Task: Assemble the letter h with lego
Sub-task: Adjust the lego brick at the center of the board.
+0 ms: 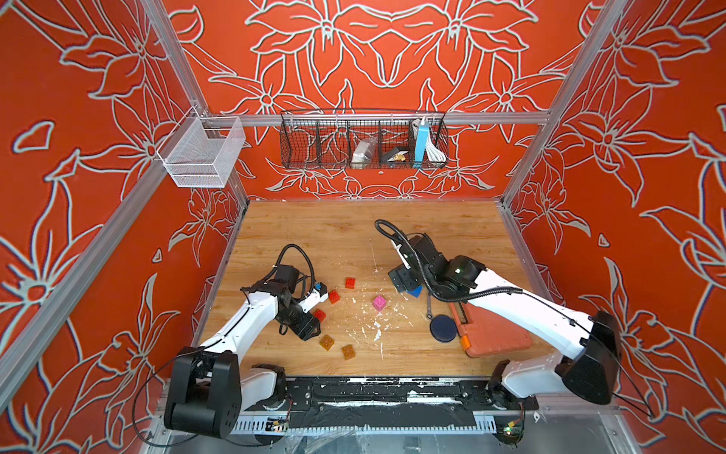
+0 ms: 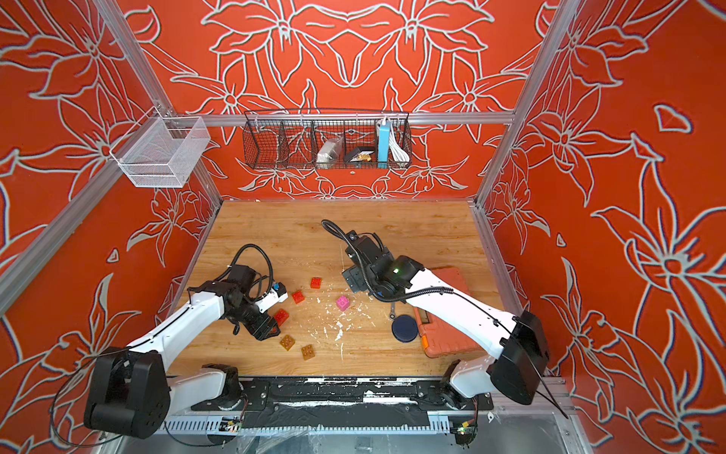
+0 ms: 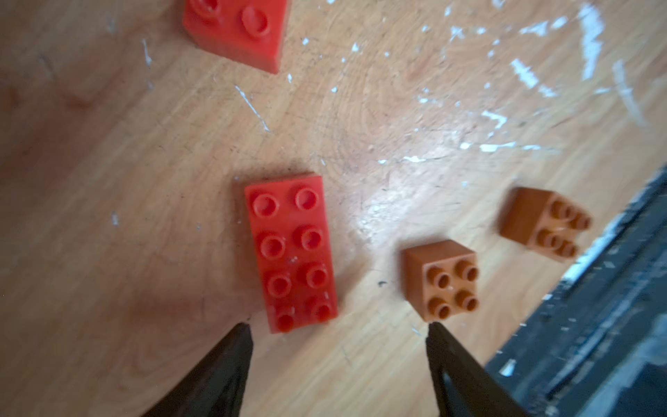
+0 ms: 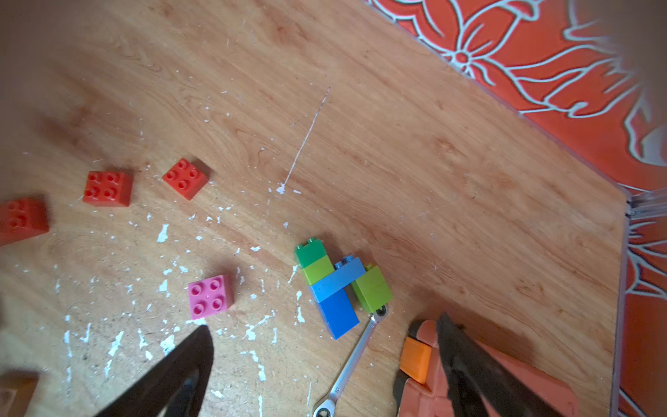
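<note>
Left wrist view: the left hand [image 3: 338, 325] hangs over the bench [image 3: 108, 144], its 2 fingertips spread with nothing between them; a long red brick [image 3: 290, 252] with 8 studs lies flat just ahead of the gap, closer to 1 tip; an amber-brown brick [image 3: 442, 279], square with 4 studs, sits just beside the other tip; a 2nd amber brick [image 3: 543, 224] lies near it but apart.

Right wrist view: the right hand [image 4: 323, 321] is spread wide and empty; just ahead of it a joined cluster [image 4: 339, 285] lies flat on the bench: a dark green piece on a lime one, a long blue piece crossing to another lime one, and more blue below; the ring end of a wrench [image 4: 355, 357] touches the lime end; an orange tool case [image 4: 422, 361] lies behind 1 fingertip; a pink brick [image 4: 210, 296] sits studs up near the other tip; 2 square red bricks [image 4: 108, 188] rest farther off, apart from each other.

In both top views the pink brick sits near the centre of the frame, the red bricks left of it, both amber ones lower left of centre beside the left hand; the right arm hides the cluster except for a blue corner in a top view; a dark round disc [image 1: 444, 328] lies right of centre, just beside the case.
</note>
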Controlling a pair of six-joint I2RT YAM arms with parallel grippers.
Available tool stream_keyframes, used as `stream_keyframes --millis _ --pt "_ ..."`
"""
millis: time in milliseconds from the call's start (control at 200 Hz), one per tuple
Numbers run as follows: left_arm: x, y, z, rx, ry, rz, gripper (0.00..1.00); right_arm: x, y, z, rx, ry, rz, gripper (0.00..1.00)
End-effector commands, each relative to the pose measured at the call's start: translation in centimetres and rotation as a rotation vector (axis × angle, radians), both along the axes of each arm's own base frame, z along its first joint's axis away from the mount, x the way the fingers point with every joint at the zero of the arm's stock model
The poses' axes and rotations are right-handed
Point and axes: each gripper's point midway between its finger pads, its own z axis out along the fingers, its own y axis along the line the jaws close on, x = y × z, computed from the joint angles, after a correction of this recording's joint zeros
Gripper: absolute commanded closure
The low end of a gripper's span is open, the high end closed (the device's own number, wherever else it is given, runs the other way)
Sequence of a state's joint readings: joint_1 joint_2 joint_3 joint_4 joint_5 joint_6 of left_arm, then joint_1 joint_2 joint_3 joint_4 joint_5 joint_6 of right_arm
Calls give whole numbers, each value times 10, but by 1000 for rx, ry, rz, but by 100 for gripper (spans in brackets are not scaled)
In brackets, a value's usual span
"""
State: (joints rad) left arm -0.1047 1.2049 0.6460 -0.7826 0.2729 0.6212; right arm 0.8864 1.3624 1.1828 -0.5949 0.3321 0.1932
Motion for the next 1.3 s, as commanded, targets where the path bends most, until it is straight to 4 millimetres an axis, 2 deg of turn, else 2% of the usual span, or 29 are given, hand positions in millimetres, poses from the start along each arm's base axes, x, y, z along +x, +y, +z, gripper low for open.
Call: stream_keyframes --millis 0,160,285,405,635,821,976,1146,1221,1291 --pt "22 21 -15 182 -91 41 25 5 -6 13 67 -83 -43 1" --pt "27 17 -19 222 -91 9 34 -1 -9 10 121 -86 -45 2" --pt "25 7 -23 211 -59 -40 48 -4 -8 4 103 -59 -33 2" --pt "27 -8 -19 171 -28 -54 61 -5 -9 0 95 -46 -33 2" --pt "40 -46 -2 113 -47 -182 75 -8 -16 2 103 -47 -54 2" --pt "45 -89 9 104 -55 -352 75 -15 -28 0 116 -32 -86 2" --pt "42 -122 0 71 -44 -436 74 -18 -37 -9 141 22 -141 2" --pt "44 -136 -19 84 -40 -481 72 -18 -44 -22 189 102 -208 2" --pt "47 -138 -22 95 -35 -480 66 -17 -48 -26 185 133 -242 2" --pt "49 -139 -18 93 -41 -474 60 -16 -50 -28 188 154 -262 2"
